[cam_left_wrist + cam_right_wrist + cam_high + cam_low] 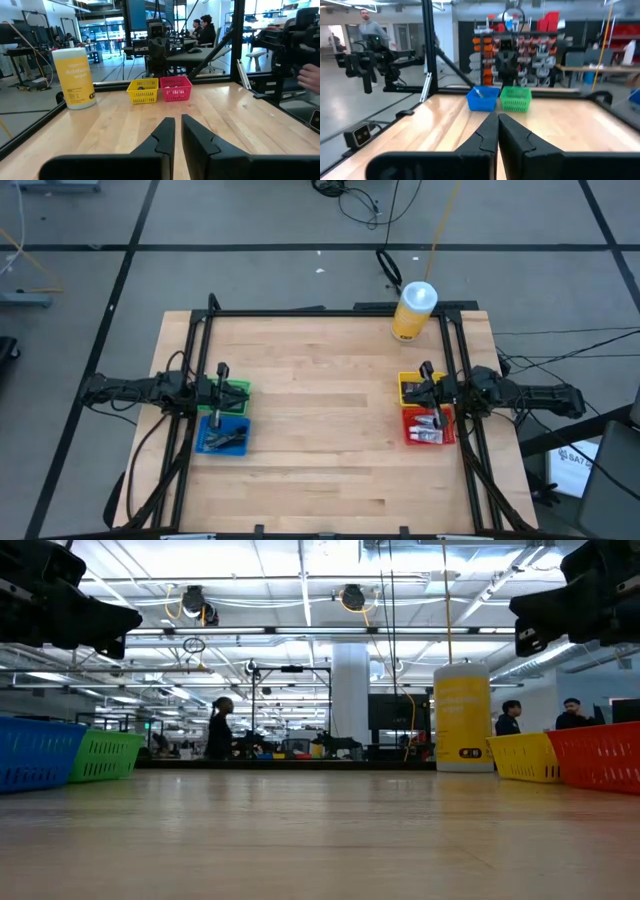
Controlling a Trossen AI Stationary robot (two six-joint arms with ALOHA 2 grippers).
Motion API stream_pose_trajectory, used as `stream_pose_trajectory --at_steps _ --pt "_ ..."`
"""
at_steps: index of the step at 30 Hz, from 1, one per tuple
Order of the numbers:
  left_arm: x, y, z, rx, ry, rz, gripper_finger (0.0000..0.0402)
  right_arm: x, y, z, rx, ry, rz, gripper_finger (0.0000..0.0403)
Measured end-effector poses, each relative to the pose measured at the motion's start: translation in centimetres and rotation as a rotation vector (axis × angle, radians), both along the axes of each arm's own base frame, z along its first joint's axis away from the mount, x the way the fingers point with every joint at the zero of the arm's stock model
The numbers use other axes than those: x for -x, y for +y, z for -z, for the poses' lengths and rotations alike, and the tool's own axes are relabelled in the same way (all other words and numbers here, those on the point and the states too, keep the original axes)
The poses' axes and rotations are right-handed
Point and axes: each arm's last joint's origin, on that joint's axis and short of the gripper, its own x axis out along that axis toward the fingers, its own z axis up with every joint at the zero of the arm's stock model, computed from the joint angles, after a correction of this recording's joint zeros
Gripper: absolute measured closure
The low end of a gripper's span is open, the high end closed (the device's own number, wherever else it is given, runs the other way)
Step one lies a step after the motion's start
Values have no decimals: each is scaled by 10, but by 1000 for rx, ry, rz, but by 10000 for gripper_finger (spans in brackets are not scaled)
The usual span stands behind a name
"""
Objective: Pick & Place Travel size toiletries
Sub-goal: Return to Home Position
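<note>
My left jaws are nearly closed, with only a thin slit between the two fingers (162, 142), and they grasp nothing. They hang in the air at the left edge of the surface (320, 430), over the green bin (238, 392). Just on the near side of it stands the blue bin (222, 434), touching it or almost touching it.

My right jaws are clenched, with the fingers (487, 135) pressed nearly together and nothing held between them. They hang at the right edge of the surface, over the place where the yellow bin (408, 388) meets the red bin (428, 426). The yellow bin is the farther one and the red bin the nearer one.

The travel size toiletries that I can make out are inside the bins. White and grey tubes (430, 430) lie in the red bin, and dark pieces (230, 438) lie in the blue bin. Something dark shows in the yellow bin, but I cannot tell what it is. The content of the green bin is hidden under my left arm.

At the far right corner of the surface a big yellow bottle (414, 311) with a white cap stands upright, well apart from the bins. Beyond the surface, in the room, several people (220, 730) are at the desks.
</note>
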Motion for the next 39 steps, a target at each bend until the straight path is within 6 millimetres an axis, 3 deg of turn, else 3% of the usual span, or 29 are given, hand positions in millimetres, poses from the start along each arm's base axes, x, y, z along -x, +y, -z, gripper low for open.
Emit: stream_pose_trajectory --at_steps 9,13,17,28,33,39 --pt "0 0 0 0 -1 0 364 7 -4 3 55 2 53 399" --pt "0 0 -1 1 -8 0 364 6 -7 5 287 9 146 399" --pt "0 0 -1 1 -11 0 364 6 -12 7 390 51 313 398" --pt "0 0 -1 1 -13 -1 364 7 -14 7 129 56 359 399" --pt "0 0 -1 1 -14 -1 364 6 -10 9 114 65 249 399" --pt "0 0 -1 1 -14 -1 364 6 -10 9 86 66 246 399"
